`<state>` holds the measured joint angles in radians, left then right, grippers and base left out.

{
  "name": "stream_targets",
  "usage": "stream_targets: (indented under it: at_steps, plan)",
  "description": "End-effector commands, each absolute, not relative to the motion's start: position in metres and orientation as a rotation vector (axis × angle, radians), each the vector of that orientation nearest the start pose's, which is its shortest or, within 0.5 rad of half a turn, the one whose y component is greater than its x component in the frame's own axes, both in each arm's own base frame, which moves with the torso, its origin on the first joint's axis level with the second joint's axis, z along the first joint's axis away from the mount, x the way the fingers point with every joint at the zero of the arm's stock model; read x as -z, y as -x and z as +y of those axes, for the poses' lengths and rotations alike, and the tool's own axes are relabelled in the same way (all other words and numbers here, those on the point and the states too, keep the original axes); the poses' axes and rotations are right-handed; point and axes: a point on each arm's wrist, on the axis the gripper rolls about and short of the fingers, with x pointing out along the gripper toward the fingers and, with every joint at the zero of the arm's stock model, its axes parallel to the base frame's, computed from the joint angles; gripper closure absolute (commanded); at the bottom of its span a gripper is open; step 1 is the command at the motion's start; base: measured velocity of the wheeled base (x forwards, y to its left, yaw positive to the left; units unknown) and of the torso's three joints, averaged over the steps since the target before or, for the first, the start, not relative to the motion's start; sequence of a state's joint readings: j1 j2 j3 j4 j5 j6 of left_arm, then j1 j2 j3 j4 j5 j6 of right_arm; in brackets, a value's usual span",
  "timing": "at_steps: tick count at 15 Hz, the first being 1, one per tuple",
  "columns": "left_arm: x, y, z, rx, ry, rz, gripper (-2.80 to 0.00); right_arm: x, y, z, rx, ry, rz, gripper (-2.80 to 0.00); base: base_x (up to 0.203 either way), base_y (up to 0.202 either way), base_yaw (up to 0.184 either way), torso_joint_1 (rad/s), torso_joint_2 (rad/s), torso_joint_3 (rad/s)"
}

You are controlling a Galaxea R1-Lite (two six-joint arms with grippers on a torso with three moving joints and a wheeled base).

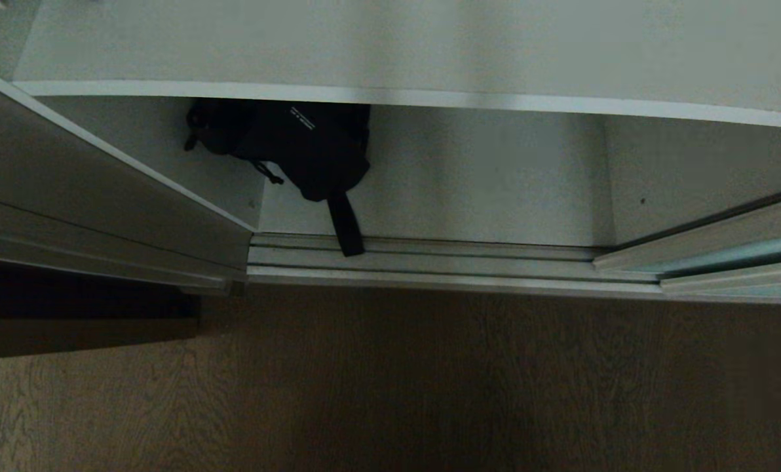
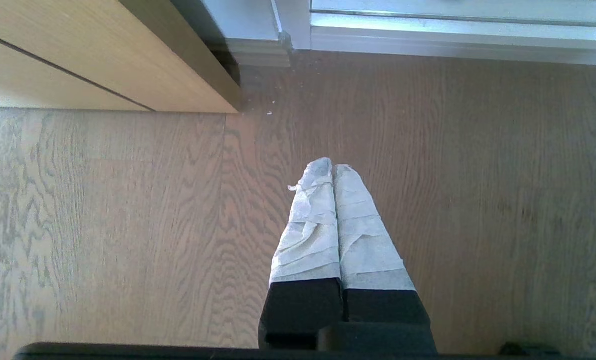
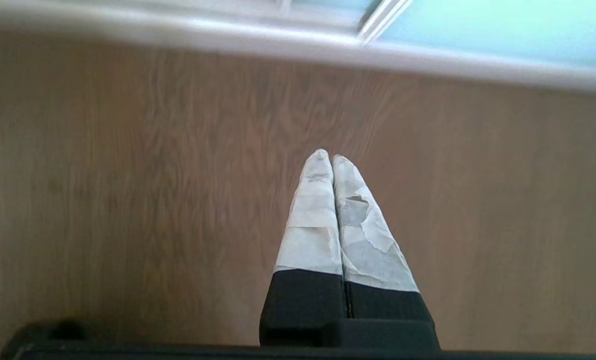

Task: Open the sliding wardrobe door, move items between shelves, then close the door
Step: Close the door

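The wardrobe stands open in the head view. A black strappy bundle (image 1: 295,147) lies at the back left of the bottom shelf (image 1: 469,190), one strap hanging over the floor track (image 1: 430,259). A grey shelf (image 1: 390,46) with a white front edge runs above it. The sliding wardrobe door (image 1: 738,252), frosted aqua glass in a silver frame, sits pushed to the right; its glass (image 3: 503,30) also shows in the right wrist view. Neither arm appears in the head view. My left gripper (image 2: 333,167) and right gripper (image 3: 326,157) are both shut and empty over the wooden floor.
A light tan wooden cabinet front (image 2: 98,55) stands left of the wardrobe, its corner near the track's left end (image 2: 283,42). Wooden floor (image 1: 430,380) stretches before the wardrobe. The grey side wall (image 1: 102,177) bounds the opening on the left.
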<state>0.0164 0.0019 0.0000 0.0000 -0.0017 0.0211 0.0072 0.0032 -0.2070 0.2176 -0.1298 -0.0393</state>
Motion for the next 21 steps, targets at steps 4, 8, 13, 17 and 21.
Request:
stream_targets:
  at_steps: [4, 8, 13, 17, 21]
  plan:
    - [-0.076, 0.022, 0.000, -0.015, -0.021, 0.004, 0.00, -0.075, 0.023, 0.000, -0.018, 0.033, 0.000, 0.00, 0.000, 0.000, 0.000, 0.000, 0.00, 0.000]
    - [-0.076, 0.023, 0.000, -0.015, -0.021, 0.004, 0.00, -0.076, 0.023, 0.000, -0.018, 0.010, -0.005, 0.00, 0.000, 0.000, 0.000, 0.000, 0.00, 0.000]
    - [-0.076, 0.022, 0.000, -0.015, -0.021, 0.005, 0.00, -0.076, 0.023, 0.000, -0.017, 0.002, -0.006, 0.00, 0.000, 0.000, 0.000, 0.000, 0.00, 0.000]
    - [-0.076, 0.022, 0.000, -0.015, -0.021, 0.005, 0.00, -0.076, 0.023, 0.000, -0.017, -0.002, -0.007, 0.00, 0.000, 0.000, 0.000, 0.000, 0.00, 0.000]
    - [-0.076, 0.022, 0.000, -0.015, -0.021, 0.004, 0.00, -0.075, 0.023, 0.000, -0.015, 0.006, -0.003, 0.00, 0.000, 0.000, 0.000, 0.000, 0.00, 0.000]
